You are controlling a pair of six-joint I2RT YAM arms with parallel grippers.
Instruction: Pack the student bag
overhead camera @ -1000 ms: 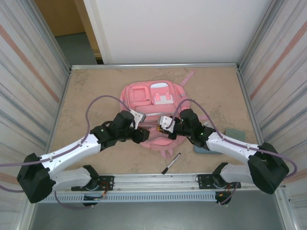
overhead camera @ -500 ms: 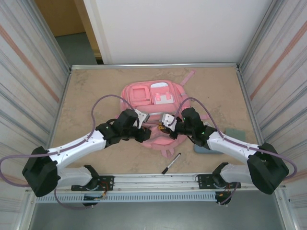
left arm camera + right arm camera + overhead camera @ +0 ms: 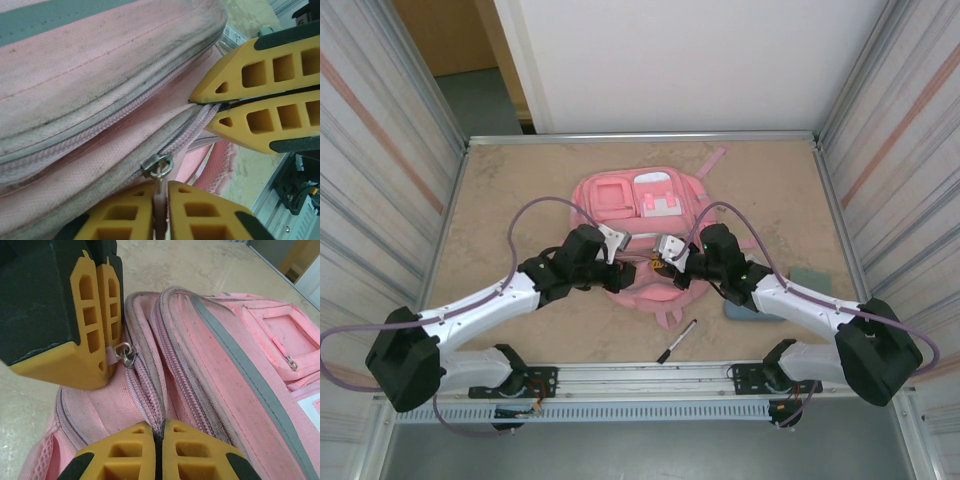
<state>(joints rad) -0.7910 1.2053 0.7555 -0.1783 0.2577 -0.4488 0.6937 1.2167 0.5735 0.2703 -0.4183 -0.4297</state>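
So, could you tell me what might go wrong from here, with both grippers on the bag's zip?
1. The left gripper holds only the thin tab of the zip pull, so a sideways tug could slip it free.
2. The right gripper pinches just the toothed band of the zip. If that band slips, the bag may slide along instead of the zip opening.

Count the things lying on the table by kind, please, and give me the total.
Pink backpack: 1
Pen: 1
Flat grey-green pad: 1
Flat pale blue pad: 1
White labelled packet: 1
Total: 5, though the right arm crosses between the two pads, so they may be one thing.
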